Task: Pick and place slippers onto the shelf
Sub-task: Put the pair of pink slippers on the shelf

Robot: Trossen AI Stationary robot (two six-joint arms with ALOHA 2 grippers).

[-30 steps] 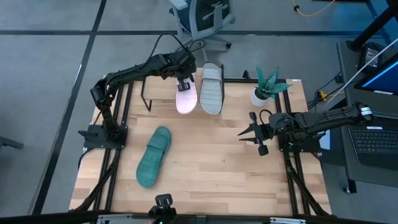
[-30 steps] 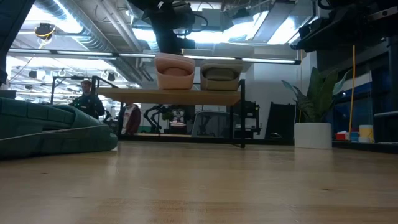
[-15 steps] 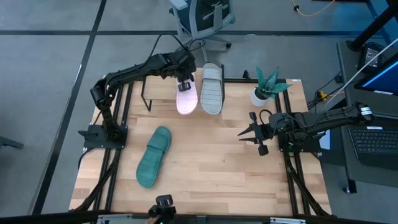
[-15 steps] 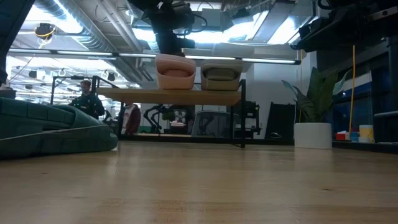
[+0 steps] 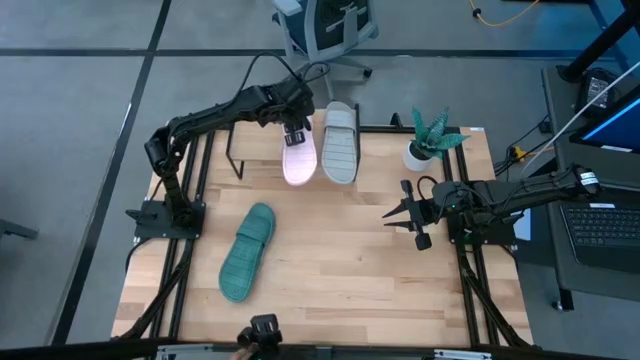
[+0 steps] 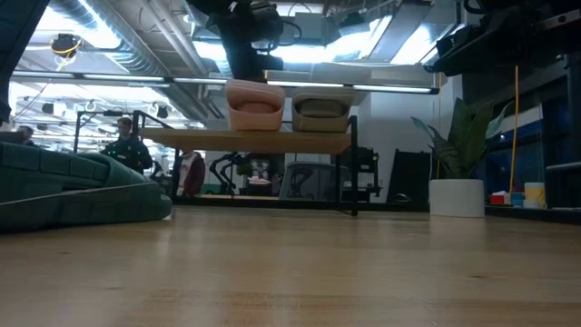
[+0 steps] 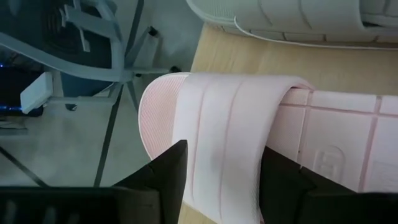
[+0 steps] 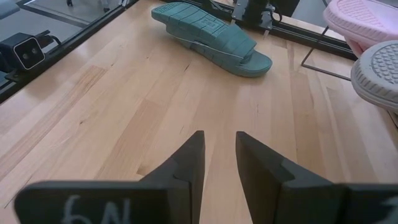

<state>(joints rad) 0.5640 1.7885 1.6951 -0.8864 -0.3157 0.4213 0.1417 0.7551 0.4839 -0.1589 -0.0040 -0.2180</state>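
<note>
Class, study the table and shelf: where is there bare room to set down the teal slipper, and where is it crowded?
Free: the shelf plank left of the pink slipper, and the tabletop between the teal slipper and the right gripper. Crowded: the shelf's right end, where the left gripper straddles the pink slipper beside the grey slipper.

Slippers: three in total. One pale pink slipper (image 5: 299, 157) and one grey slipper (image 5: 341, 145) rest on the shelf (image 6: 245, 139) at the bench's far edge. One teal green slipper (image 5: 247, 251) lies on the bench (image 5: 340, 260). Shelves: one. Potted plants (image 5: 429, 138): one, at the far right corner. Robot arms: two.
</note>
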